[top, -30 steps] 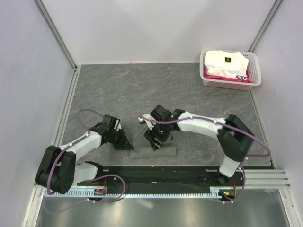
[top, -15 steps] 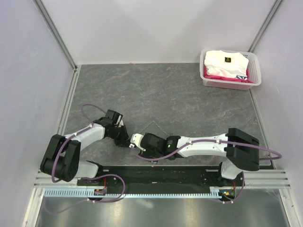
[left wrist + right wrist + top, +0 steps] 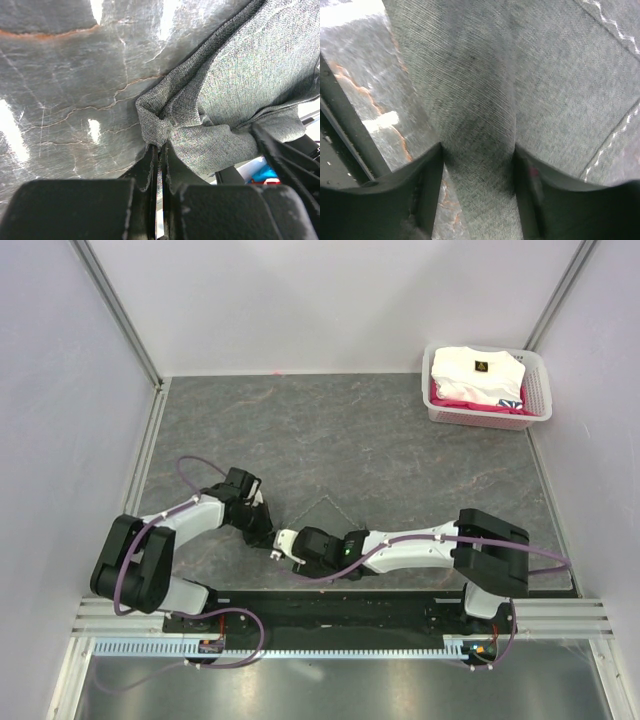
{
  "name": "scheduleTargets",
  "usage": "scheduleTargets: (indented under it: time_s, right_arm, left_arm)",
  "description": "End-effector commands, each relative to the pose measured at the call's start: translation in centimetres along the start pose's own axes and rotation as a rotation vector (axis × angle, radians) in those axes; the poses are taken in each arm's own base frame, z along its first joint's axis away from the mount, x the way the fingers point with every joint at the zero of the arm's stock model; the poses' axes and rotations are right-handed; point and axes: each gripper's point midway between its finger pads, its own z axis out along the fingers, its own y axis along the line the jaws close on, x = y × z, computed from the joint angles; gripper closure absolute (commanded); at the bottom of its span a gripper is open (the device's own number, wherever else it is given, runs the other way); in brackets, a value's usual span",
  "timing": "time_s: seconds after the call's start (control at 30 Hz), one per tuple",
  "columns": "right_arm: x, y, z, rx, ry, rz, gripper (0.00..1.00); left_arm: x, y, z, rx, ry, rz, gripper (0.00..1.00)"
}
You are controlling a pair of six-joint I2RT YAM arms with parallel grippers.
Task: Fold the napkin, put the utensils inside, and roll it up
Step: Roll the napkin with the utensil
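The grey-green napkin (image 3: 322, 518) lies low near the table's front edge, its pale hem showing as a faint peak, hard to tell from the tabletop. My left gripper (image 3: 266, 533) is shut on a bunched corner of the napkin (image 3: 240, 90), the jaws (image 3: 160, 147) nearly touching. My right gripper (image 3: 283, 543) reaches far left, close beside the left one. Its fingers (image 3: 477, 150) are closing on a thick rolled fold of the napkin (image 3: 485, 75). The gold spoon is hidden in all views.
A white basket (image 3: 540, 390) holding a white folded garment (image 3: 475, 370) stands at the back right corner. The black base rail (image 3: 350, 605) runs along the near edge just in front of both grippers. Pale walls enclose the table's left, back and right.
The right arm has dropped a little and its gripper has turned. The roll that lay near the front edge no longer shows as a roll. The left gripper has moved slightly back.
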Motion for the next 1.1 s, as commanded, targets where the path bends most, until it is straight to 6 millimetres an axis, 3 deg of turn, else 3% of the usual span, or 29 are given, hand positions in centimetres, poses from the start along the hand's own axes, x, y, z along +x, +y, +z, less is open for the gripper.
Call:
scheduleTargets:
  time_s: [0.0, 0.17, 0.27, 0.3, 0.37, 0.5, 0.67, 0.9, 1.07]
  right_arm:
    - [1.1, 0.5, 1.1, -0.04, 0.029, 0.009, 0.48]
    - [1.9, 1.3, 1.6, -0.154, 0.069, 0.064, 0.68]
    - [2.2, 2.3, 1.6, -0.268, 0.088, 0.12, 0.72]
    - [2.6, 2.5, 1.7, -0.296, 0.107, 0.132, 0.73]
    - [3.0, 3.0, 1.8, -0.37, 0.126, 0.172, 0.75]
    - [3.6, 3.5, 1.7, -0.484, 0.16, 0.241, 0.76]
    - [3.7, 3.4, 2.0, -0.617, 0.188, 0.33, 0.76]
    - [4.0, 3.4, 2.3, -0.78, 0.24, 0.437, 0.76]
    - [4.6, 3.0, 2.8, -0.861, 0.274, 0.507, 0.76]
  left_arm:
    - [-1.4, -0.5, -0.1, 0.001, -0.032, 0.055, 0.98]
    - [-2.0, -1.1, -0.4, 0.018, -0.051, 0.076, 0.98]
    - [-2.6, -1.5, -1.1, 0.02, -0.083, 0.083, 0.86]
    - [-3.1, -1.6, -1.6, 0.014, -0.109, 0.09, 0.72]
    - [-3.4, -1.0, -2.3, -0.013, -0.128, 0.086, 0.55]
    - [-3.5, -0.1, -3.8, -0.043, -0.188, 0.066, 0.4]
    - [-2.6, 0.4, -4.2, -0.034, -0.216, 0.037, 0.38]
    - [-1.9, -1.8, -5.1, 0.115, -0.255, 0.107, 0.38]
    - [-1.1, -1.7, -4.5, 0.146, -0.231, 0.114, 0.42]
